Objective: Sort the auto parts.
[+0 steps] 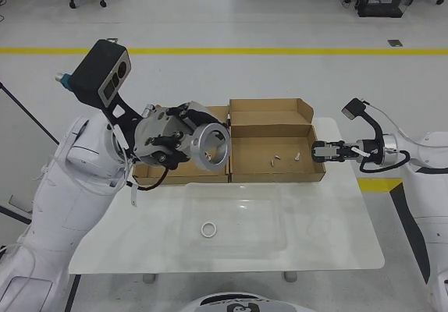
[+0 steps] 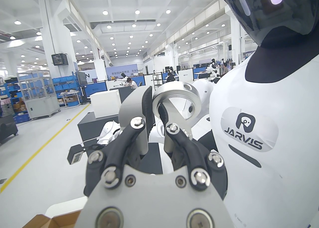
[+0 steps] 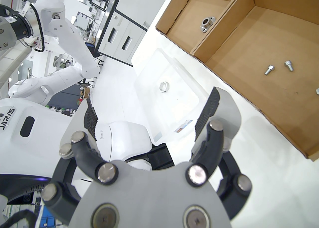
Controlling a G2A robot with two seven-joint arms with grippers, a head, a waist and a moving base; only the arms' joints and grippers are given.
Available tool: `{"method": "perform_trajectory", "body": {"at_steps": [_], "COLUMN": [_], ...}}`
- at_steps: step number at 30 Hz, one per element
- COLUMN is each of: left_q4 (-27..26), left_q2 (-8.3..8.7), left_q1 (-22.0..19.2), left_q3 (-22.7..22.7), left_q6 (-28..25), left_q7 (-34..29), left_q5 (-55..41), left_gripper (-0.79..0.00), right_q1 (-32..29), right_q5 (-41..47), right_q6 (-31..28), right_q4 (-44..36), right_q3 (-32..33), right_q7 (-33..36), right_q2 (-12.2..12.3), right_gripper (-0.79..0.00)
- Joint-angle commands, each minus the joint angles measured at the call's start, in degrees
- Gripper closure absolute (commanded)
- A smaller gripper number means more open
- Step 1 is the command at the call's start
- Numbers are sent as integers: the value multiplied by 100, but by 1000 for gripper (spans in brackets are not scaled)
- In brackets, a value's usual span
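In the top view, the left pincer is raised left of centre above the left brown cardboard box. It pinches the wall of a large silver metal ring, with one finger inside the bore and one outside. The right pincer hangs spread at the right edge of the right brown cardboard box, which holds three small silver bolts. A silver flanged bushing lies in the left box. At lower centre, a clear plastic tray on the white surface holds a small pale ring.
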Motion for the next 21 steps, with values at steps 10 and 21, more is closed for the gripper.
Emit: {"method": "perform_trajectory", "body": {"at_steps": [10, 21], "left_q4": [-43, -69], "left_q2": [-106, -293], "left_q1": [177, 291], "left_q3": [93, 111], "left_q6": [-96, -96], "left_q7": [559, 1043], "left_q5": [-464, -894], "left_gripper": [0, 0], "right_q1": [0, 0], "right_q5": [0, 0], "right_q6": [0, 0], "right_q4": [-1, -1], "right_q3": [0, 0], "right_q7": [0, 0], "right_q2": [0, 0], "right_gripper": [-785, -785]}}
